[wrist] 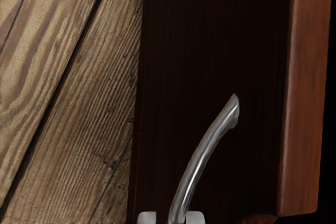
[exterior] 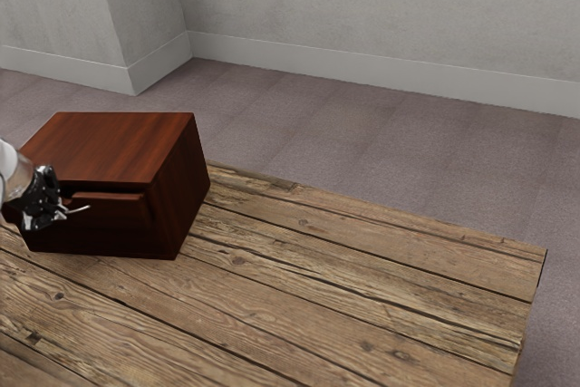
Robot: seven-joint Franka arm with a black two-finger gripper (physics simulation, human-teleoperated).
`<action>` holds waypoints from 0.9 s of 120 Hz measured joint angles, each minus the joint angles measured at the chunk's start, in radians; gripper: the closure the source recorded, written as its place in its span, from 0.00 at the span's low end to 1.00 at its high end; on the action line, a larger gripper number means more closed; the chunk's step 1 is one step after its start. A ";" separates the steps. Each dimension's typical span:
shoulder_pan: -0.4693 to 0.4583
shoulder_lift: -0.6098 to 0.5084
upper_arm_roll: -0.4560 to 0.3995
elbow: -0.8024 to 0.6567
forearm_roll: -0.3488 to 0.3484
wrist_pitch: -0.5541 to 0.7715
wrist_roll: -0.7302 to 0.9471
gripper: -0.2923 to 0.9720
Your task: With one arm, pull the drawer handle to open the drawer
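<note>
cabinet at table's 9 o'clock | drawer barely ajar, inside hidden | gripper at cabinet's 8 o'clock, clenched on drawer handle | pads either side

Drawer cabinet, seemingly flat, on table

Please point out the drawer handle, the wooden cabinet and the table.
drawer handle [wrist: 203, 153], wrist view, middle of the silver bar.
wooden cabinet [exterior: 113, 144], exterior view, its top face.
table [exterior: 362, 296], exterior view, a bare plank.
</note>
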 joint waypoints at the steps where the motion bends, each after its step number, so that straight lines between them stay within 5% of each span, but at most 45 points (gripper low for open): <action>1: 0.000 -0.001 0.000 -0.001 0.000 -0.001 0.000 0.83; 108: 0.021 -0.195 0.026 -0.156 0.006 -0.071 0.025 0.85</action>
